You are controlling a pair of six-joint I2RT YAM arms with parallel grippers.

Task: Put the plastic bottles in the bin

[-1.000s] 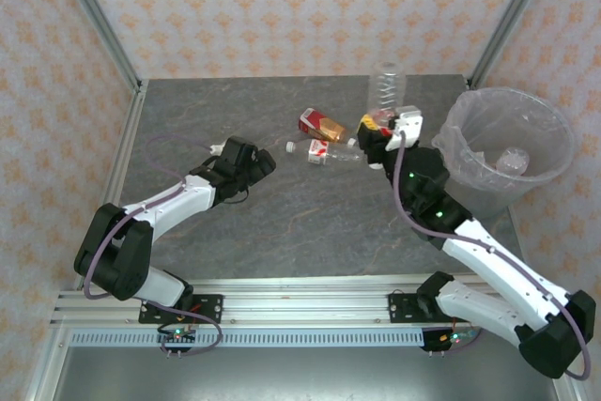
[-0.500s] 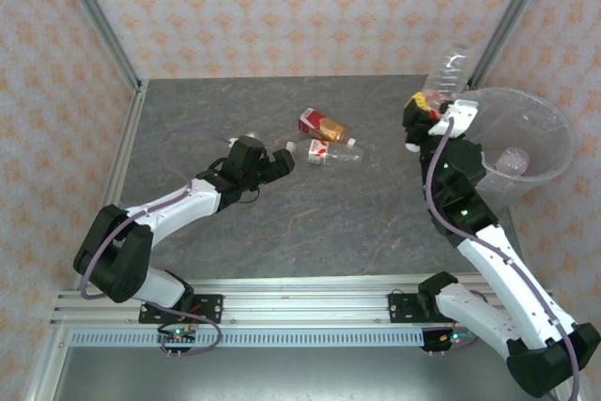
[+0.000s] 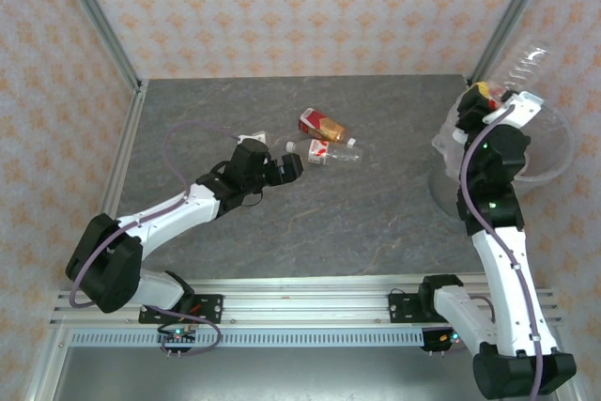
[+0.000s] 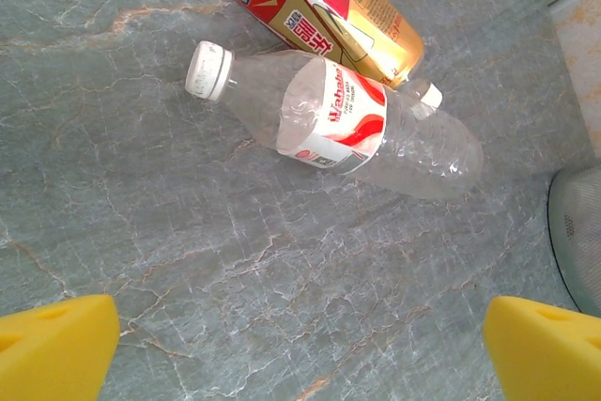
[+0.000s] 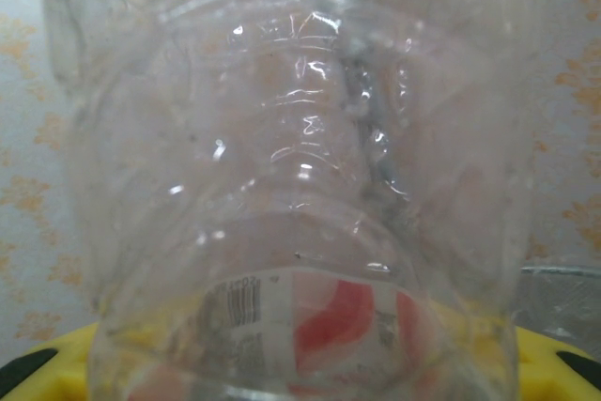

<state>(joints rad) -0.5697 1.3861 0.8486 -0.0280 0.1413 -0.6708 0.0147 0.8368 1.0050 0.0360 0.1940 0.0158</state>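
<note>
Work is sitting partway: on the left, my left jaws are hanging wide open and empty just short of a clear bottle (image 4: 347, 124) with a red-and-white label. It is lying on its side on the surface (image 3: 188, 110), touching a red-and-gold container (image 4: 329, 16), and both are waiting to be picked up if the second counts as a bottle. On the right, my right jaws are clamping another clear bottle (image 3: 522, 61) near its red label and tilting it over the rim of the bin (image 3: 561, 161), so I am judging only the release is left here; what is lying inside I cannot tell.
</note>
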